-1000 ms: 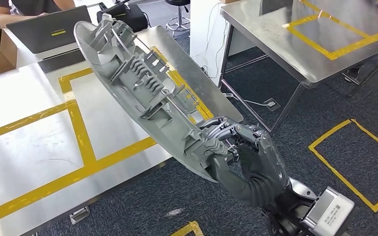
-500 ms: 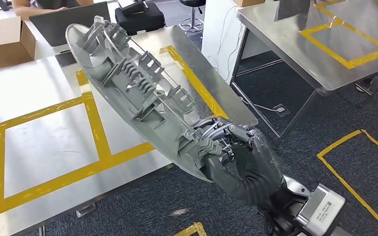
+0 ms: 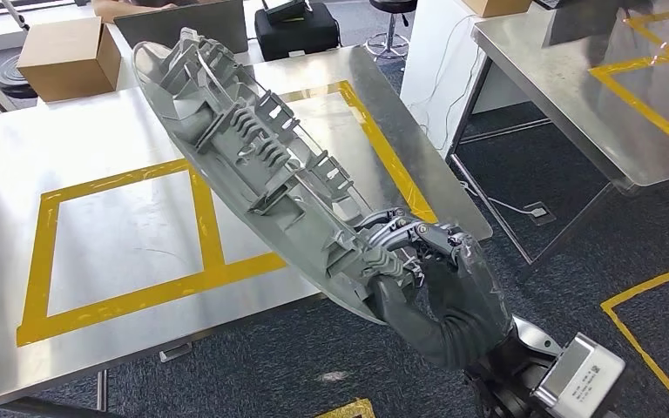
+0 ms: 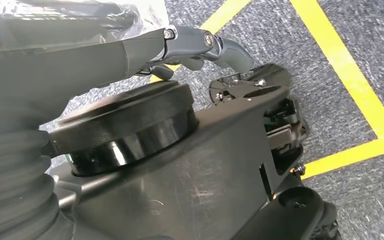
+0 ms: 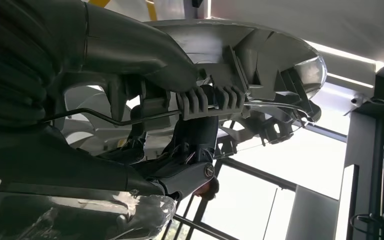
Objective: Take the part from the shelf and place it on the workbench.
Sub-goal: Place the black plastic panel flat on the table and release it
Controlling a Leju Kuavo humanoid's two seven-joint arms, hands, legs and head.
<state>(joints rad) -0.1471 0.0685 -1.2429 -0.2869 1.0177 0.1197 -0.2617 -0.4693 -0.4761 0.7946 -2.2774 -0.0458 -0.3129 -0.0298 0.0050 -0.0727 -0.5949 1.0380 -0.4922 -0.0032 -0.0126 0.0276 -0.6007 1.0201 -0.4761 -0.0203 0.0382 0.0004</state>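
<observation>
A long grey plastic part (image 3: 253, 165) with ribs and clips on its inner face is held up at a slant over the steel workbench (image 3: 122, 226). My right hand (image 3: 435, 279) grips its near end, fingers wrapped around the ribs, and the far end reaches toward the bench's back edge. In the right wrist view the thumb lies along the part (image 5: 260, 55) and the dark fingers (image 5: 185, 175) clamp it from the other side. My left hand (image 4: 180, 45) hangs above the carpet with its fingers apart, holding nothing.
Yellow tape marks two rectangles on the workbench (image 3: 209, 226). A cardboard box (image 3: 65, 57), a laptop (image 3: 183, 22) and a black bag (image 3: 300, 26) sit at its far side. A second steel table (image 3: 592, 96) stands to the right across a carpeted gap. Floor tape (image 3: 645, 305) lies at right.
The whole view has swung, so the workbench now sits further right and more of its left side shows. The part stays in my right hand at the same slant.
</observation>
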